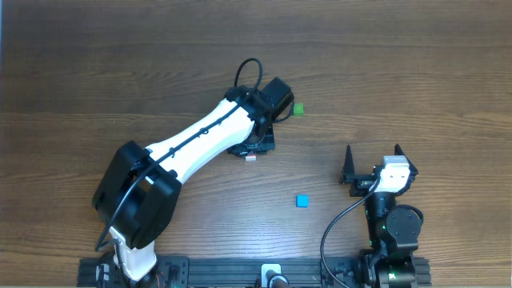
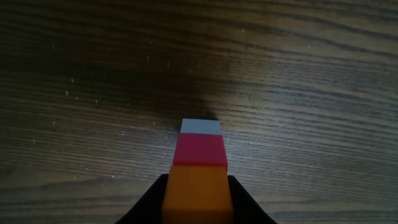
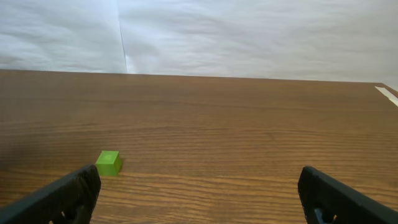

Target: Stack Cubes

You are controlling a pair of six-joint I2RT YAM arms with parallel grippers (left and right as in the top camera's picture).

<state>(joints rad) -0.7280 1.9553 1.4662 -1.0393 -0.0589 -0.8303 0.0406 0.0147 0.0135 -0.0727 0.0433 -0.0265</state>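
Observation:
My left gripper [image 2: 198, 208] is shut on an orange cube [image 2: 198, 190], with a dark finger pressed against each side. Past the orange cube a red cube [image 2: 200, 149] and a grey cube [image 2: 201, 126] line up with it as one column on the wood. From above, the left gripper [image 1: 253, 149] sits mid-table with the grey cube [image 1: 250, 158] peeking out beneath it. A green cube [image 1: 298, 109] lies just beyond it to the right, and a blue cube [image 1: 302, 201] lies nearer the front. My right gripper [image 1: 373, 165] stands open and empty, the green cube [image 3: 108, 163] far ahead of it.
The wooden table [image 1: 416, 72] is bare to the back and at both sides. A pale wall or sheet [image 3: 249, 37] rises behind the table's far edge. The left arm's white link [image 1: 192, 140] slants across the left middle.

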